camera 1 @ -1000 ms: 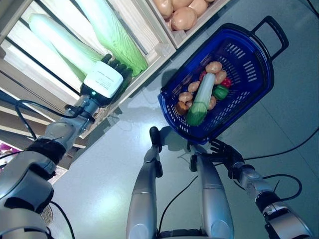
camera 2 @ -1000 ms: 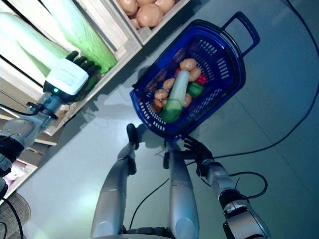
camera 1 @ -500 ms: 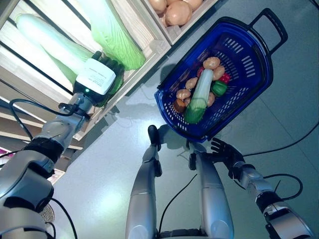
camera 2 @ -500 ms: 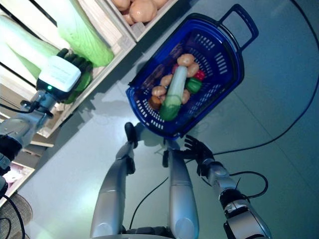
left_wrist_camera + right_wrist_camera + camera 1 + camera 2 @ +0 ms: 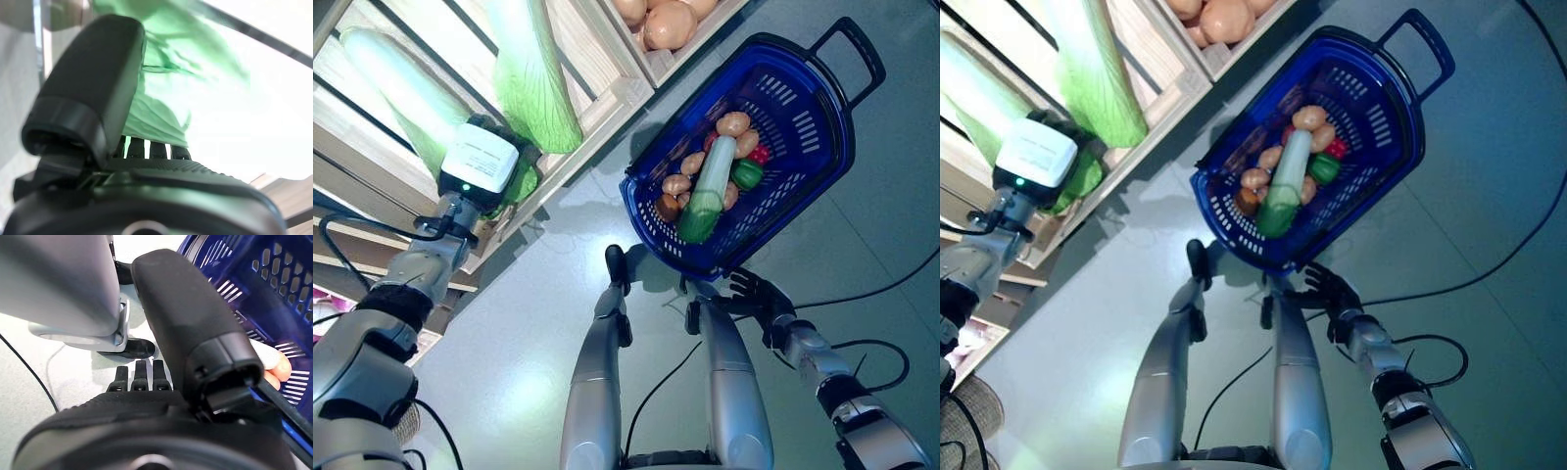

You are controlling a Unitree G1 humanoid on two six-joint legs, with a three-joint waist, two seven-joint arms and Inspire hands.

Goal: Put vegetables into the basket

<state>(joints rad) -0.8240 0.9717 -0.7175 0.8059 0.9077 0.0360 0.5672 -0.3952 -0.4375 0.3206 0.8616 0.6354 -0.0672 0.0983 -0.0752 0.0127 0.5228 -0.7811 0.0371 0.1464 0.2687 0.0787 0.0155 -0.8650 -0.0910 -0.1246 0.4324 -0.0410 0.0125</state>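
Note:
The blue basket (image 5: 793, 122) stands on the floor in front of me. In it lie a long pale vegetable with a green end (image 5: 707, 186), small brown round ones (image 5: 677, 184), a red one (image 5: 759, 155) and a green one (image 5: 746, 177). My left hand (image 5: 480, 166) is at the wooden stand, fingers straight against the green leafy end (image 5: 181, 83) of a long white vegetable (image 5: 396, 83), thumb (image 5: 93, 88) raised beside the leaf. My right hand (image 5: 754, 294) is open just beside the basket's near rim; it also shows in the right wrist view (image 5: 139, 379) by the basket wall (image 5: 274, 279).
The wooden stand (image 5: 607, 98) with its crates runs along the view's upper left, close to the basket's far side. The basket's handle (image 5: 862, 49) points away from me. Grey floor lies between stand and basket.
My left hand has slid along the stand away from the basket, onto the long white vegetable's green end. The picture has shifted a little. The right hand has stayed put.

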